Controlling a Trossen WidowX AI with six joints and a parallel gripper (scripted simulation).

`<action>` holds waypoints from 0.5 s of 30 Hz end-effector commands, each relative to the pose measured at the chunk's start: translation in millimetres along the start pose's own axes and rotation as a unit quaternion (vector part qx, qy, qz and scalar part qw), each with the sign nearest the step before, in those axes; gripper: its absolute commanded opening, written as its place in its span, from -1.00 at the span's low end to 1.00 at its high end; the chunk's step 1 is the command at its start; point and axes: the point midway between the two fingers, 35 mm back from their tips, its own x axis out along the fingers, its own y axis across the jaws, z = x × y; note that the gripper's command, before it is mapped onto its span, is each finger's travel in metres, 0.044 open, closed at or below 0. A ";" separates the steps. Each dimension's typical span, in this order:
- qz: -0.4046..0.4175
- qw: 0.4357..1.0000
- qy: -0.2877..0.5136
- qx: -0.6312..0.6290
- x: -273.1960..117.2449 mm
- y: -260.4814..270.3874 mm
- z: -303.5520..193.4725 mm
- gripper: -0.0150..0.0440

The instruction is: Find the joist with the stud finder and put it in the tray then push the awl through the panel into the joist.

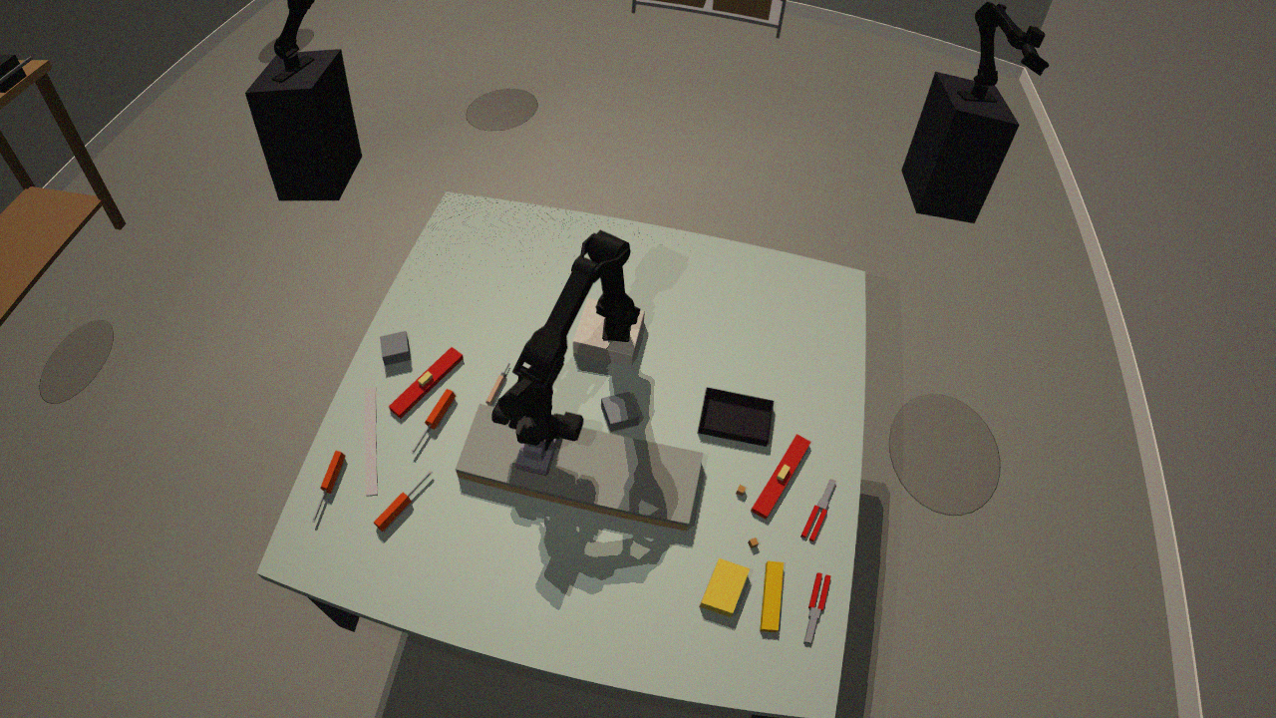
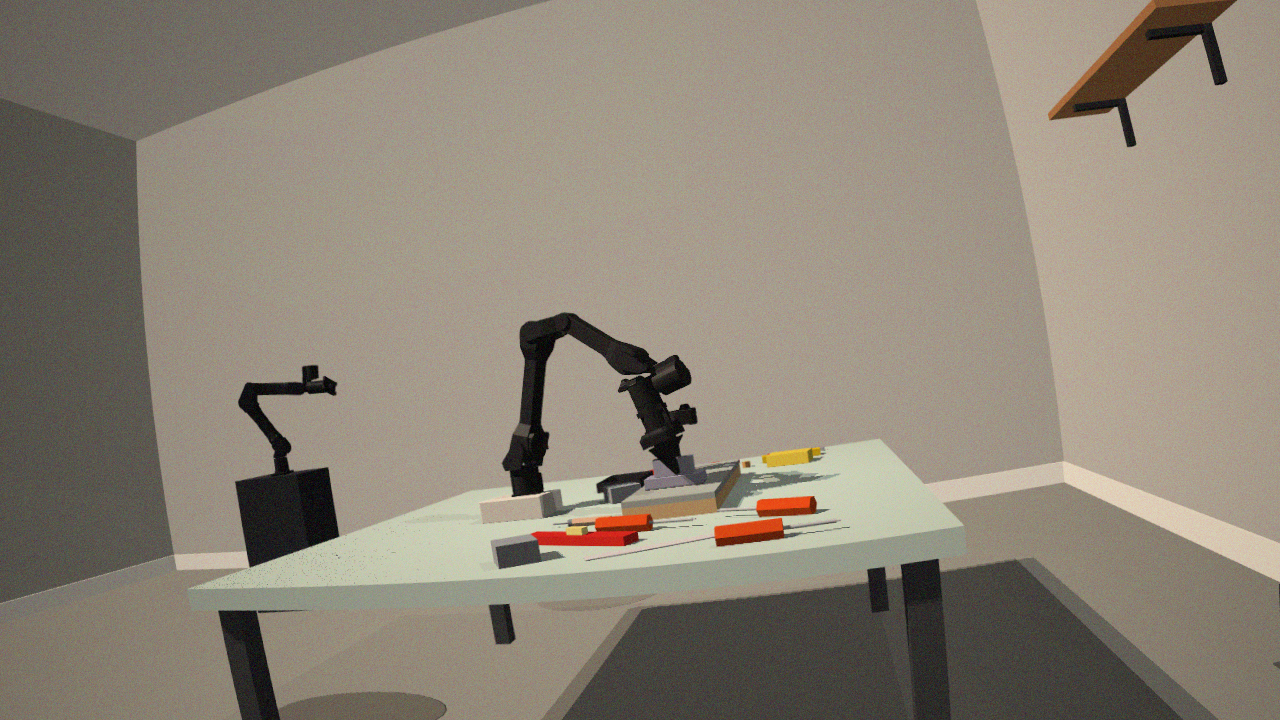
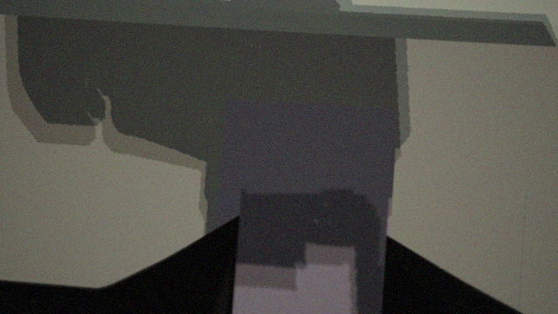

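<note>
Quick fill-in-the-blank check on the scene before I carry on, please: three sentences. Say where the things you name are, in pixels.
1. The claw (image 1: 537,444) (image 2: 673,469) (image 3: 302,229) is shut on the purple-grey ____.
2. That tool is over the ____, not the tray (image 1: 733,439).
3. The two pliers (image 1: 817,511) (image 1: 815,606) have ____ handles.

Missing words: stud finder; floor panel; red.
</note>
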 end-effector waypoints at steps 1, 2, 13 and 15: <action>-0.001 1.000 0.001 0.000 0.4 -8.7 -0.5 -0.49; -0.001 1.000 0.001 0.000 0.4 -10.1 -0.6 -0.49; -0.002 1.000 0.001 0.000 0.2 -26.0 -0.6 -0.49; -0.002 1.000 0.002 0.000 0.2 -28.9 -0.6 -0.49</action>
